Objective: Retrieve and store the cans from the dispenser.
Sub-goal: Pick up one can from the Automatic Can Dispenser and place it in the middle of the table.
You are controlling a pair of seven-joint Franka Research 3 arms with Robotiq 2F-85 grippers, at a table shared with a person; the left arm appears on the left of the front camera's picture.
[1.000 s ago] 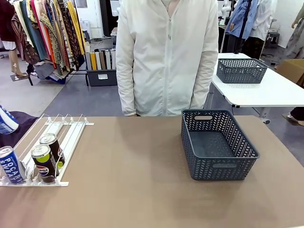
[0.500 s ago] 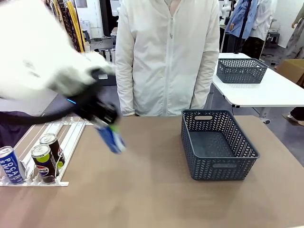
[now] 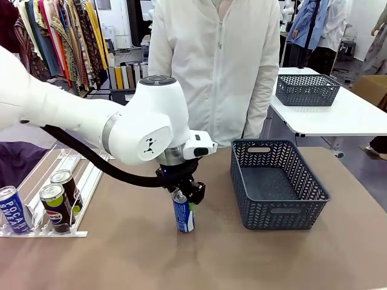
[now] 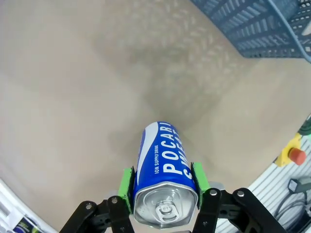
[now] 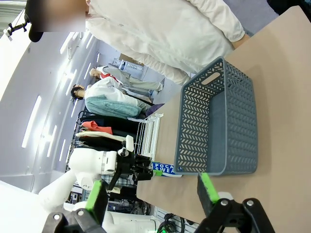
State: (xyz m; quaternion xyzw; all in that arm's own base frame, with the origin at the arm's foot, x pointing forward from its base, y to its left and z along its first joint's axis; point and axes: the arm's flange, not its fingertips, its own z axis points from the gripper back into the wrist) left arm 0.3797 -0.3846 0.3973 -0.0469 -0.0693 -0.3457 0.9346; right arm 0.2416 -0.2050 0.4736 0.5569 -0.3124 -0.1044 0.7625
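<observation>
Well left of your left hand point(image 3: 184, 196), the dispenser point(image 3: 91, 172) holds three cans point(image 3: 55, 205). Left hand clamped on the Pocari can point(image 3: 184, 219), upright, seemingly touching the surface point(image 3: 151, 254). Mid-transfer; next, release it, standing on the table. Right hand point(image 5: 153, 191) spread wide, empty.

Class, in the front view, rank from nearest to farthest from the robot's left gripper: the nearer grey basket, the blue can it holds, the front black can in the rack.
1. The blue can, clamped in the left gripper, mid-table.
2. The grey basket, on its right.
3. The front black can, in the rack, far left.
</observation>
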